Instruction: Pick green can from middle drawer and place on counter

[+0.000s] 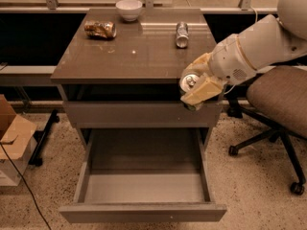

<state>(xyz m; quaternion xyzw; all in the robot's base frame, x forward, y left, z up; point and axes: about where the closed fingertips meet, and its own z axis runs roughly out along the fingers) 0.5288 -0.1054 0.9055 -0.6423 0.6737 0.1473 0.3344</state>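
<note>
My gripper [194, 86] is shut on the green can [190, 81]. The can's silver top faces the camera and its dark body shows between the cream fingers. The gripper holds it at the counter's [134, 54] front right corner, about level with the edge and in front of the closed drawer front below. The middle drawer [144, 188] is pulled fully out beneath, and its smooth grey inside holds nothing.
On the counter lie a plain silver can [182, 34] at the back right, a crushed orange-gold can [100, 29] at the back left, and a white bowl [129, 8] at the back. An office chair [280, 92] stands to the right and a cardboard box [12, 138] to the left.
</note>
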